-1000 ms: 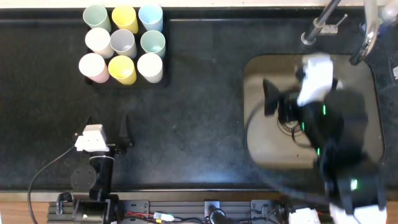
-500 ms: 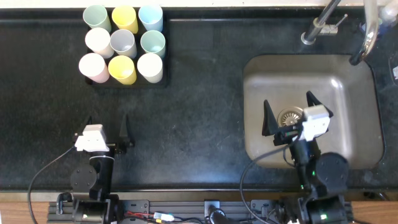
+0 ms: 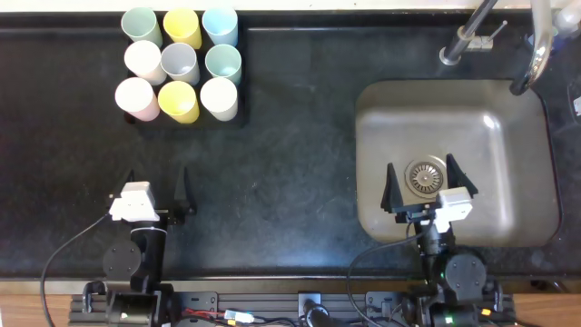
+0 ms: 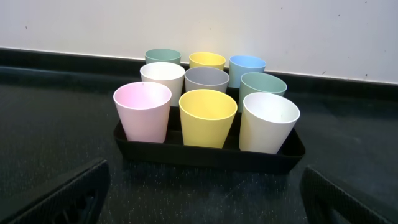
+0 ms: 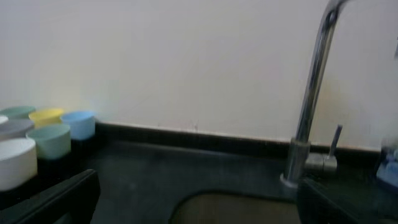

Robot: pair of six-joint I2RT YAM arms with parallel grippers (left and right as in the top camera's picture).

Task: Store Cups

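Several pastel cups (image 3: 179, 64) stand upright in a black tray (image 3: 241, 121) at the back left of the dark counter. In the left wrist view the same cups (image 4: 208, 115) fill the tray (image 4: 211, 157) in three rows, well ahead of my fingers. My left gripper (image 3: 156, 191) rests open and empty near the front left. My right gripper (image 3: 420, 182) is open and empty over the near part of the sink (image 3: 508, 109). The right wrist view catches some of the cups (image 5: 37, 137) far off to one side.
A steel sink with a drain (image 3: 425, 174) takes up the right side. The tap (image 3: 470, 32) stands behind it, also seen as a tall tap (image 5: 311, 99) in the right wrist view. A pale wall runs along the counter's back edge.
My right arm has drawn back toward its base, from over the middle of the sink to its near edge, staying open. The left arm and the cups have not moved.
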